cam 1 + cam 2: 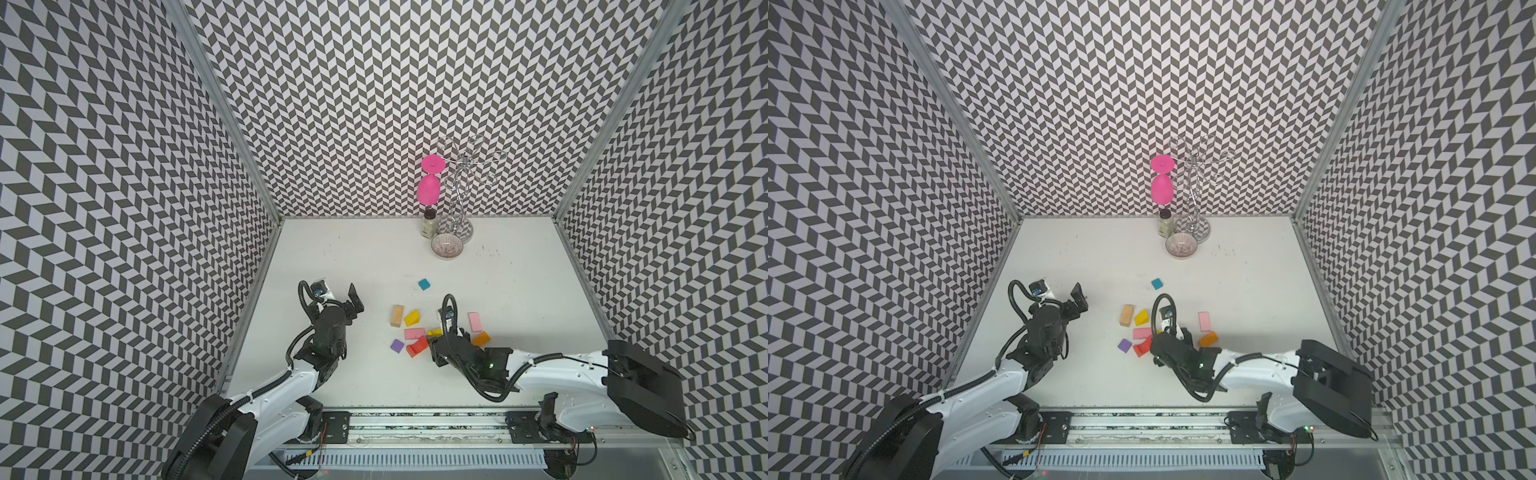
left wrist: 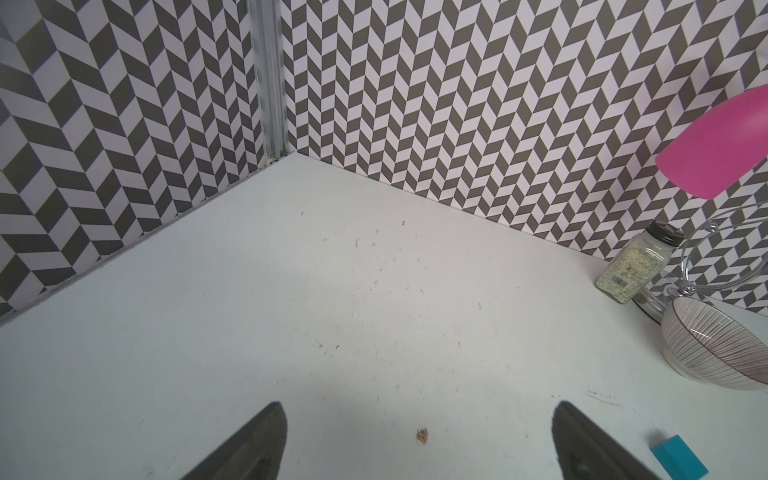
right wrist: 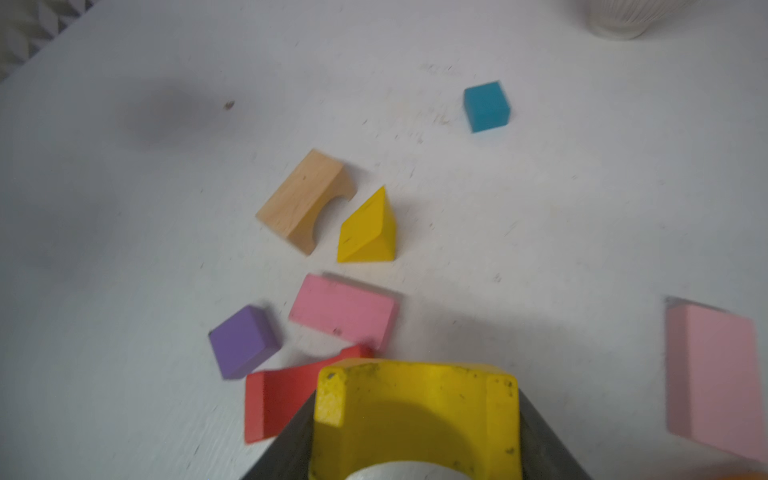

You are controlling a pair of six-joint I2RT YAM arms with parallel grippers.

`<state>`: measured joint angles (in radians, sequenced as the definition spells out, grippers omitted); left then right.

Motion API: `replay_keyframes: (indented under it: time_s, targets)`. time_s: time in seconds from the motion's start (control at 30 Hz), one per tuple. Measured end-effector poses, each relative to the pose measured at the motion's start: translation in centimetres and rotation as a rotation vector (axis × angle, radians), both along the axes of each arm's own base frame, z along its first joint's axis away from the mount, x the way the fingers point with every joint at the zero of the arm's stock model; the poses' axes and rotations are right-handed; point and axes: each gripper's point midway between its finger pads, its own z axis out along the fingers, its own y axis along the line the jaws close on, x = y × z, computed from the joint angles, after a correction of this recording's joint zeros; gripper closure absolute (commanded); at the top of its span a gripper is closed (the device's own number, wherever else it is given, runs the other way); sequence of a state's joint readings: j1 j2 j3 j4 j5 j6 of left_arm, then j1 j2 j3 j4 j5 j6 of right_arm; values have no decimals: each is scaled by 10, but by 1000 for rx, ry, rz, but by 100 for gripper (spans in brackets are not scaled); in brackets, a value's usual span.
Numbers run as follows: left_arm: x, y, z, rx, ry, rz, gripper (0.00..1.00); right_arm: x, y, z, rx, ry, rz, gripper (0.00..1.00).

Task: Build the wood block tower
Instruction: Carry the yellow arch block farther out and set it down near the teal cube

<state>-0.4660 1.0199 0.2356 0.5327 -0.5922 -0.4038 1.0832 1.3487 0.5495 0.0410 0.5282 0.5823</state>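
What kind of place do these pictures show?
Probably a robot test booth in a lab. Chevron-patterned walls close in a white table, a left arm and a right arm are mounted on a rail at its front, and toy blocks lie scattered on it.

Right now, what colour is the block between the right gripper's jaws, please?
Yellow block, best in right wrist view.

a robotics lab cell is showing: chevron-patterned walls [image 1: 374, 104] and aluminium posts [image 1: 226, 108] are enclosing a white table [image 1: 353, 257], a rail [image 1: 415, 432] carrying robot arms [image 1: 297, 378].
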Motion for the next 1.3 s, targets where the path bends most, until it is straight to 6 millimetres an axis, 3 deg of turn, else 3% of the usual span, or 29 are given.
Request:
replay_keyframes:
  time_s: [0.17,0.3,0.43,0.53,0.8,1.03,1.17,1.3]
  targets:
    - [-5,3,10,-6,-43,-3,0,42,-43,7,15,-30,-157,50]
    - [-12,4,10,-8,-71,-19,0,60,-59,0,-1,-23,-212,51]
    - [-14,5,9,-3,-78,-23,0,76,-60,-22,-52,36,-224,55]
    - [-14,6,11,-3,-84,-15,0,93,-49,-34,-84,74,-220,56]
    - [-14,9,12,-3,-89,-1,0,123,-24,-42,-110,95,-202,56]
    - [-14,9,16,-10,-103,0,0,131,-28,-55,-128,121,-228,43]
    - [-14,9,17,-12,-107,0,0,130,-29,-56,-122,128,-240,25]
    - [-14,9,17,-11,-107,0,0,129,-29,-56,-120,133,-243,16]
